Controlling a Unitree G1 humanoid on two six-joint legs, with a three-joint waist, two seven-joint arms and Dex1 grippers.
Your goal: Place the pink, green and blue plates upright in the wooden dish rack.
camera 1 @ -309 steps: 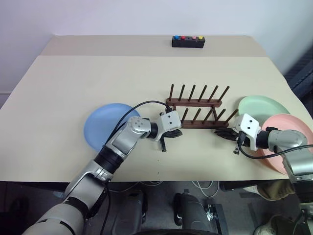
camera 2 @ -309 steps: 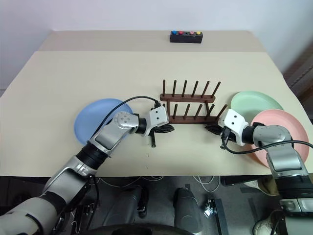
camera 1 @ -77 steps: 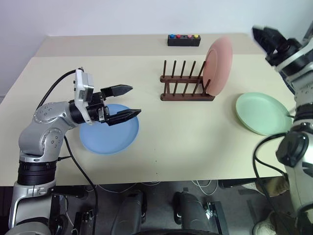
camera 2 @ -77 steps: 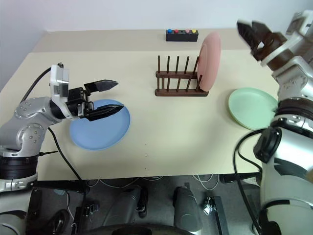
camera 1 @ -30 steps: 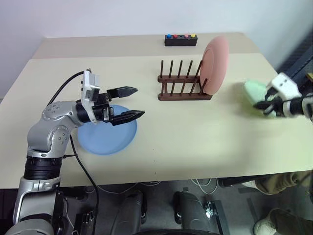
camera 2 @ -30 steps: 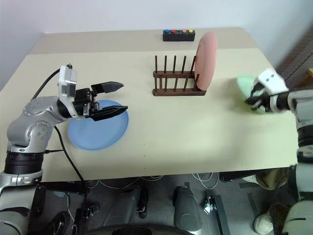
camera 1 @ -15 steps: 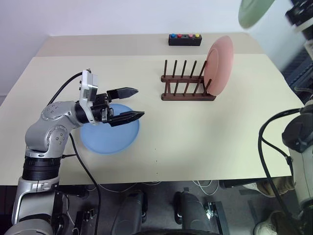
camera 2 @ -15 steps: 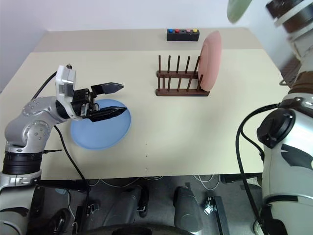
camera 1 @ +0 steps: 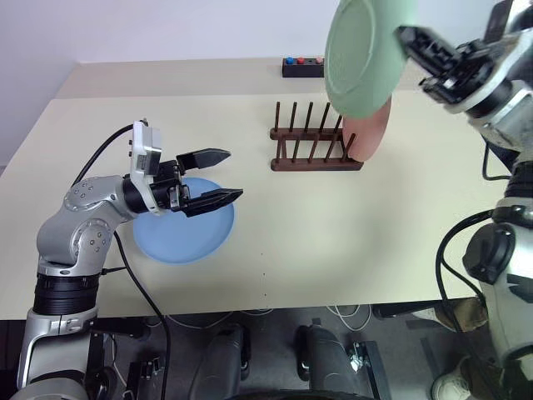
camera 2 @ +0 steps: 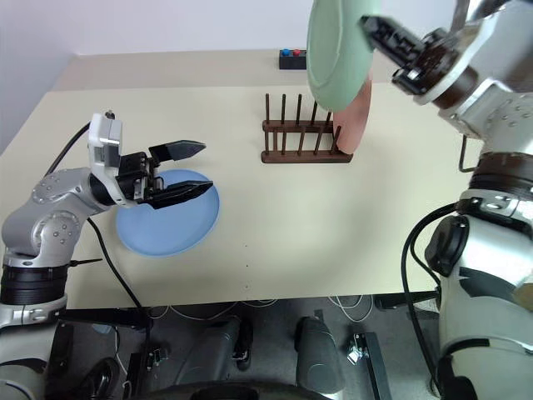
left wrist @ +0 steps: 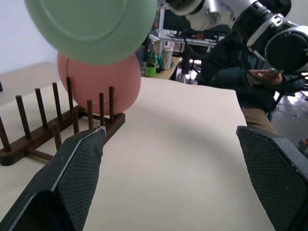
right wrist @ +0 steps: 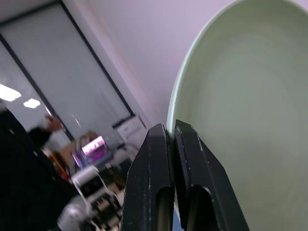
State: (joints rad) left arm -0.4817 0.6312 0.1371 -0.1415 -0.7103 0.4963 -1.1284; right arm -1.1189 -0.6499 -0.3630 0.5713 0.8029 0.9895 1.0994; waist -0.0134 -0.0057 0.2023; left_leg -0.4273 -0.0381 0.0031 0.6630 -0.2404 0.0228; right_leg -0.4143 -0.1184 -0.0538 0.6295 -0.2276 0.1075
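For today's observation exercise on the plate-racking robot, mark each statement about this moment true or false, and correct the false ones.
1. The pink plate stands upright in the wooden dish rack. True.
2. The right gripper is shut on the green plate, held in the air above the rack. True.
3. The blue plate is already in the rack. False: it lies flat on the table, near the left gripper.
4. The left gripper grips the blue plate. False: its fingers are open and hold nothing.
5. The black box with coloured buttons sits at the table's far side, behind the rack. True.
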